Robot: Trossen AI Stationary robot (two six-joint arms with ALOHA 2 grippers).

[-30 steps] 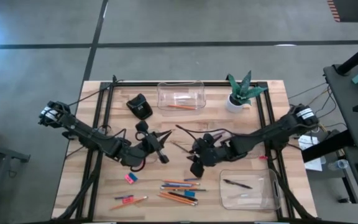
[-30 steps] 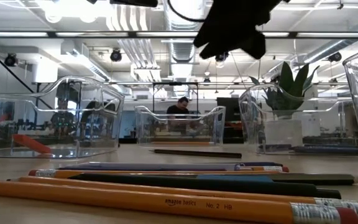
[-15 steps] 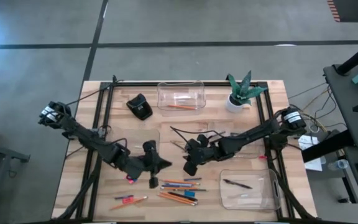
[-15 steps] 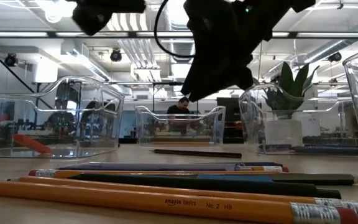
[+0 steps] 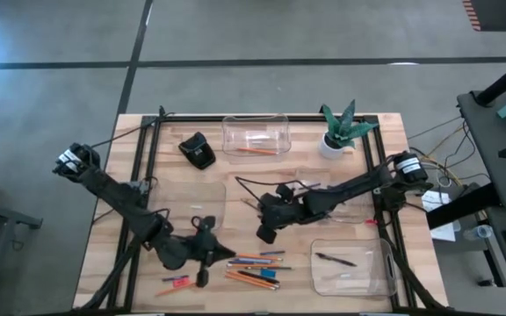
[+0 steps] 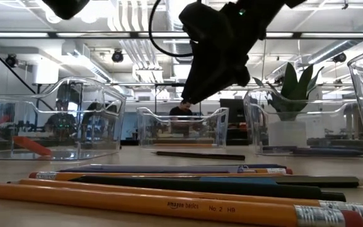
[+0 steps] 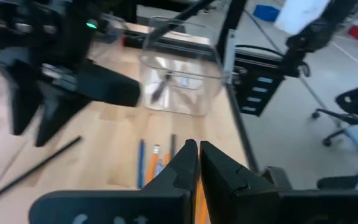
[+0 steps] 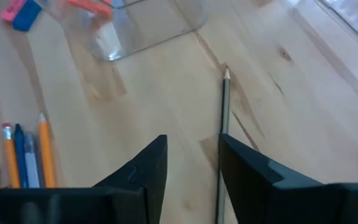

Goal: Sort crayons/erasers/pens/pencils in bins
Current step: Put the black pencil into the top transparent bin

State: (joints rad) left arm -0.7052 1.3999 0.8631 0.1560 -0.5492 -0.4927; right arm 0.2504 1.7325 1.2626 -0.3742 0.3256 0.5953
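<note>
Light wooden table with a black frame, standing on a grey concrete floor; level view looks past it into a room with ceiling ducts, lamps and a seated person far behind. Left gripper well above the near-left part of the table, just beside the loose pile; fingers pressed together, nothing between them. Right gripper near table centre, fingers apart by a narrow gap, empty, hovering next to a lone dark pencil lying flat on the wood. Bins: four countable from above — far-centre bin with one orange pencil inside, left-centre bin, right-centre bin partly under the right arm, near-right bin holding one black pen. Loose pile of pencils and pens between the left gripper and the near-right bin: roughly eight sticks, orange, blue and black mixed; exact count not clear. Separate small group near the left front edge: one orange pencil plus a pink and blue piece. Also one potted plant at far right, one black object at far left.
</note>
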